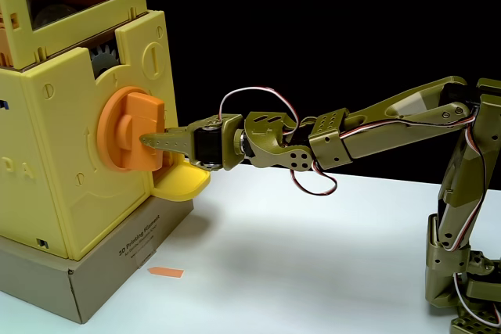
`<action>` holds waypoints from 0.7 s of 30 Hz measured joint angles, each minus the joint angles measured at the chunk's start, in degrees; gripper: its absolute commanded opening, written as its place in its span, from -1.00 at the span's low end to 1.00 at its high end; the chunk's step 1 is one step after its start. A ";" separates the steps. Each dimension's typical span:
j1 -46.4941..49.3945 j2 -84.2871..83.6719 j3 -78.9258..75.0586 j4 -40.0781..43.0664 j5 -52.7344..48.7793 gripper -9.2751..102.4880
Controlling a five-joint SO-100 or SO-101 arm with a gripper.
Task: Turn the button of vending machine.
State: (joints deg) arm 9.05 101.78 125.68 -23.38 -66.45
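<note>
Reaching level across the table, the gripper (153, 141) meets the button (129, 131) on the vending machine (78, 193) front; fingers nearly closed around its bar (grip unclear), placed for twisting.

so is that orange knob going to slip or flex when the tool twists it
Probably stiff: the knob looks like thick moulded plastic. Its raised bar gives the tool flat sides to push on, so slipping seems unlikely. The machine sits on a wide cardboard base, so tipping looks unlikely.
</note>
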 measured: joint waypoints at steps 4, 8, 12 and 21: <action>-0.35 0.00 0.00 0.00 4.75 -0.84; -0.70 0.09 0.00 -0.09 14.06 -0.85; -1.05 0.26 0.00 0.00 26.54 -0.85; -1.41 1.85 -0.09 1.32 58.71 -0.86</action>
State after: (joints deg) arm 7.65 103.62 125.60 -22.06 -7.73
